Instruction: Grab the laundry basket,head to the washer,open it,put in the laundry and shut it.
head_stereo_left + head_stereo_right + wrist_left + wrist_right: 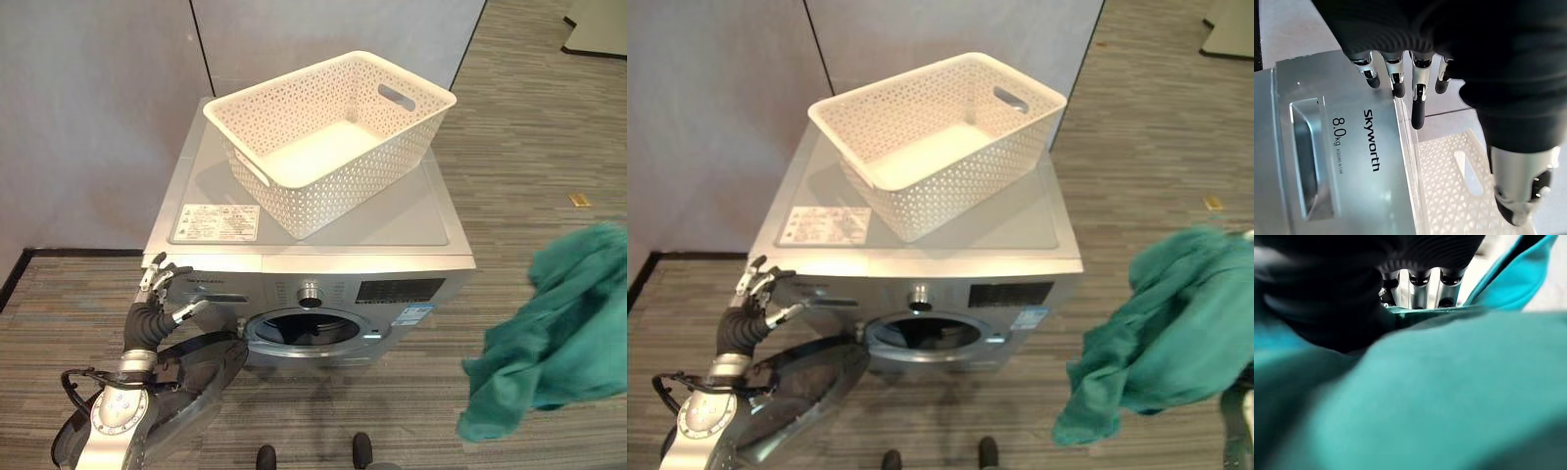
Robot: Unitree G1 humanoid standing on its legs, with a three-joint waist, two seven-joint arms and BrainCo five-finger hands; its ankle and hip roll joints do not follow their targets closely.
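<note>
With the door [191,377] swung open at front left, I'd bring the green laundry [558,333], bunched in my right hand [1422,286] off the washer's [313,230] right side, low into the drum opening [304,328]. It hangs lengthwise downward. Left hand [165,294] relaxed at front-left corner. Basket [328,137] empty on top, long axis diagonal.

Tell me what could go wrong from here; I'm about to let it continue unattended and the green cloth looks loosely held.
1. The green cloth hangs in loose folds off to the right of the washer opening; a trailing end may miss the drum or catch on the rim.
2. The open door lies low beside the left hand, so that arm may bump it.
3. The empty basket sits skewed on the washer top; a knock could shift it.
</note>
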